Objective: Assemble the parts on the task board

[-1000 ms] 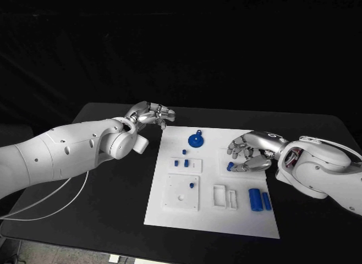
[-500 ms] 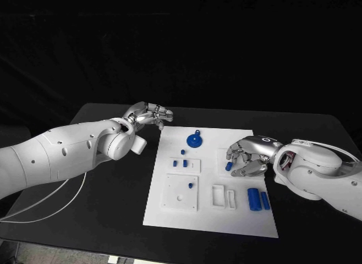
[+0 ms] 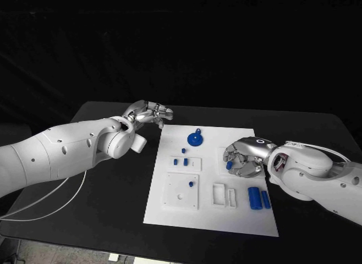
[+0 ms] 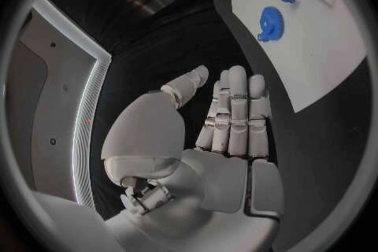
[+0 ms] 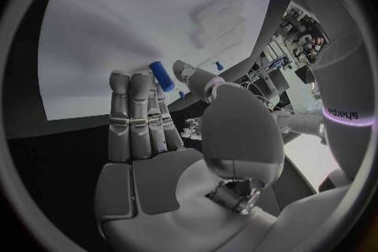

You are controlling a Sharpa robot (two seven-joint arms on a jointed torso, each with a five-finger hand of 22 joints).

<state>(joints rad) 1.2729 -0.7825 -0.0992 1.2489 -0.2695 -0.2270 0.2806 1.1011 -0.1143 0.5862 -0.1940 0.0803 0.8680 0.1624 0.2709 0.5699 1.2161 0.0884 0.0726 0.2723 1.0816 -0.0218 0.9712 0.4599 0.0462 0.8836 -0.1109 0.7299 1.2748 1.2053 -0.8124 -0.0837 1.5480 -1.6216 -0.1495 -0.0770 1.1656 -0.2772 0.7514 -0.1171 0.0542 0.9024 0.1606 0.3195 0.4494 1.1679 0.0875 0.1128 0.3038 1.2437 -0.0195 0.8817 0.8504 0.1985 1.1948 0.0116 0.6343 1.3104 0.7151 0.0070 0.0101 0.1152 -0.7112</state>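
left hand [image 3: 152, 115]: curled, holding nothing | right hand [image 3: 245, 158]: part open around 1 blue peg [image 3: 228, 158] | 1 gear [image 3: 196, 141]

A matte black desk [image 3: 109, 187] stands before a dark backdrop, with a thin white cable [image 3: 46, 206] draped across its near left corner.

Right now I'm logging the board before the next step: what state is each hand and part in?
left hand: fingers curled, holding nothing, off the board's far left corner.
right hand: part open around a small blue peg on the board.
blue gear: lying flat on the task board.
two blue cylinders: lying side by side near the right edge.
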